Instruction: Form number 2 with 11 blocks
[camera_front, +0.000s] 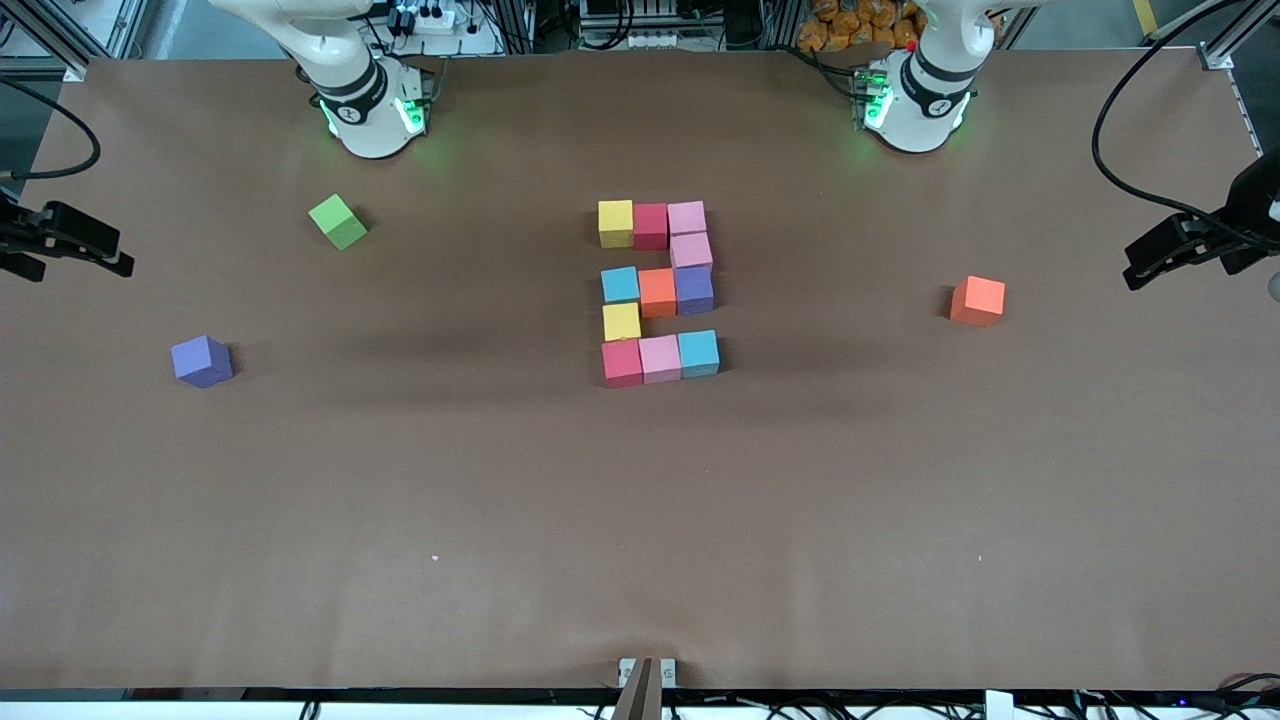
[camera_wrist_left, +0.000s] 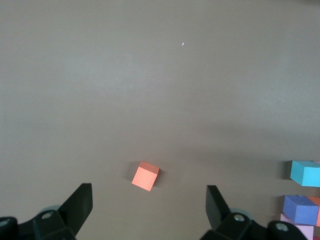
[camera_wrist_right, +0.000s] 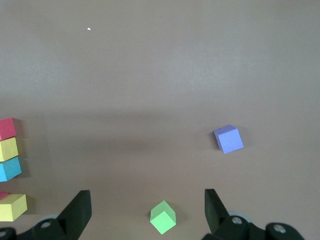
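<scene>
The number 2 (camera_front: 657, 292) lies mid-table, built of touching blocks. Its top row is yellow (camera_front: 615, 222), red (camera_front: 650, 225) and pink (camera_front: 686, 217), with a pink block (camera_front: 691, 250) under the last. Light blue (camera_front: 620, 284), orange and purple (camera_front: 694, 290) form the middle row. Below come a yellow block (camera_front: 621, 321), then red (camera_front: 621, 362), pink (camera_front: 660, 358) and light blue (camera_front: 698, 353). My left gripper (camera_front: 1140, 268) (camera_wrist_left: 148, 196) hangs open and empty over the left arm's end of the table. My right gripper (camera_front: 115, 262) (camera_wrist_right: 147, 196) hangs open and empty over the right arm's end.
A loose orange cube (camera_front: 977, 300) (camera_wrist_left: 145, 176) sits alone toward the left arm's end. Toward the right arm's end lie a green cube (camera_front: 338, 221) (camera_wrist_right: 163, 217) and, nearer the front camera, a loose purple cube (camera_front: 202, 360) (camera_wrist_right: 228, 138). Both arm bases stand along the table's back edge.
</scene>
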